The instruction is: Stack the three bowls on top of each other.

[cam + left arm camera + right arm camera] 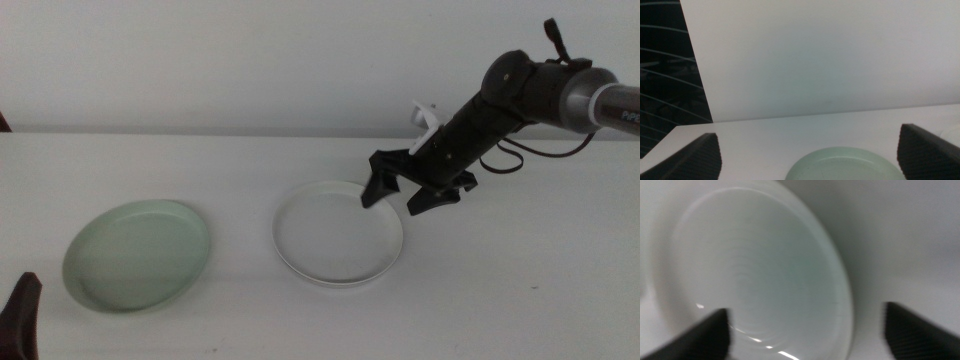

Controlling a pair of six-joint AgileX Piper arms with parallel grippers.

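A pale mint green bowl [137,252] lies on the table at the left; its far rim also shows in the left wrist view [845,162]. A cream-white bowl [335,238] lies in the middle. Its near edge shows a double rim, as if it sits in another bowl, but I cannot tell. No separate grey bowl is in view. My right gripper [395,203] is open and empty, just above the white bowl's far right rim. The right wrist view shows that bowl [760,265], blurred, between the open jaws [805,309]. My left gripper [809,131] is open and waits by the green bowl.
The white table [520,290] ends at a pale wall behind. One dark jaw of the left gripper [20,315] shows at the bottom left corner. A dark area with slats [665,75] lies off the table's side in the left wrist view.
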